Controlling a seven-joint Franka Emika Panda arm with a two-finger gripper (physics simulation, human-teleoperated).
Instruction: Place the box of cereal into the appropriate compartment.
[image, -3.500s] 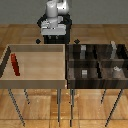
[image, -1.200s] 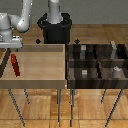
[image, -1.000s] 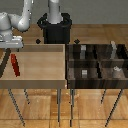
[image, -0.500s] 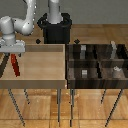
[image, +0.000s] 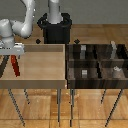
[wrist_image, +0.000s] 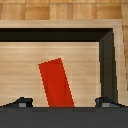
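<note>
Red cereal box (wrist_image: 56, 83) in wooden bin (wrist_image: 60, 31)

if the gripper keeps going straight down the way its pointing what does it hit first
Most likely the box of cereal: the wrist view shows it lying tilted between the fingertips of the gripper, on the tan bin floor. Depth is unclear.

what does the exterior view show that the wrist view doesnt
Only the exterior view shows the arm, the divided dark bin with its pale-grey blocks, including the tall slim one, and the table legs. Only the wrist view shows the cereal box's red face close up, tilted, and the gripper's two fingertips wide apart at either side of it. Both show the box and the tan bin.
</note>
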